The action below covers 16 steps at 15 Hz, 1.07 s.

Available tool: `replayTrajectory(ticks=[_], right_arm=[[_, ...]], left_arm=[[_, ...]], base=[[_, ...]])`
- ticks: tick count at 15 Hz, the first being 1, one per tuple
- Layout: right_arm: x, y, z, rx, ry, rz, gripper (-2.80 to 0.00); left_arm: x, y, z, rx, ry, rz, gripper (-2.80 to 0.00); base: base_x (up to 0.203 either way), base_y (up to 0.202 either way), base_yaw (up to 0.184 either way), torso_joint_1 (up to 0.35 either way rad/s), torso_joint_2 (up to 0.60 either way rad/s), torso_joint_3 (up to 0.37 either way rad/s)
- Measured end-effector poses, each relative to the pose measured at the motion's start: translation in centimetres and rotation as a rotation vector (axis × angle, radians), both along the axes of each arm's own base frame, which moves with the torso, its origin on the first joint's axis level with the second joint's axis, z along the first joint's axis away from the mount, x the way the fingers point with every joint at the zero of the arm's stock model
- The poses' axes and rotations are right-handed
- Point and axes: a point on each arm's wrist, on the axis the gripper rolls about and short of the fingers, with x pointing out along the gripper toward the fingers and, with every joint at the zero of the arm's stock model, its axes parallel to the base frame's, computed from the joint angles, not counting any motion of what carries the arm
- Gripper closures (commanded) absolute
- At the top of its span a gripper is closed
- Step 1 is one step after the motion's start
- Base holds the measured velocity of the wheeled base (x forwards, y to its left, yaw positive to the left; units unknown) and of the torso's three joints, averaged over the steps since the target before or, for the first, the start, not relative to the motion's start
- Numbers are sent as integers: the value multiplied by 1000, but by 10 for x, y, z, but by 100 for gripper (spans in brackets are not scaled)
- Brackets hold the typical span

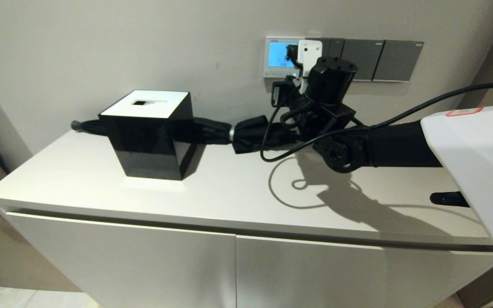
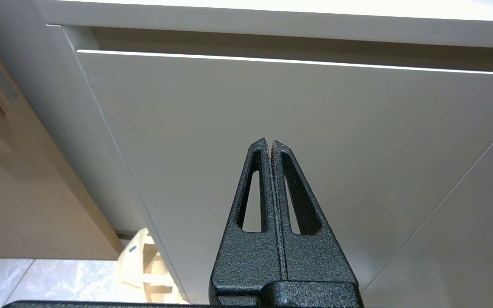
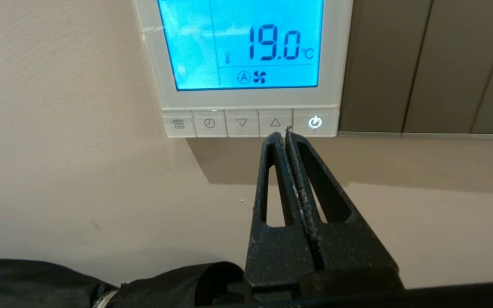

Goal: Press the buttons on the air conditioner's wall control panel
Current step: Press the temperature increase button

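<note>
The air conditioner's wall control panel is a white-framed thermostat on the wall, and its screen glows light blue with "19.0 °C". The buttons form a row of small white keys along its bottom edge; the power key at the end is lit. My right gripper is shut and empty, reaching over the cabinet to the panel. Its tips sit at the lower edge of the row, at the seam between the up-arrow key and the power key. I cannot tell whether they touch. My left gripper is shut and empty, parked low before the cabinet front.
Dark grey switch plates adjoin the panel on the right. On the white cabinet top stand a black tissue box and a folded black umbrella along the wall, just below the right wrist. A black cable loops under the arm.
</note>
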Motion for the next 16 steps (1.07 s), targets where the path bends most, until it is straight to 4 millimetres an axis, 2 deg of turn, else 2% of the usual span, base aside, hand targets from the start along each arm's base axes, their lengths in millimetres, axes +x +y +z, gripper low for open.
replayTrajectory(ticks=[16], right_arm=[[12, 7, -4, 7, -22, -1, 0]], left_arm=[[0, 0, 0, 0, 0, 0, 0]], base=[[0, 0, 0, 0, 0, 0]])
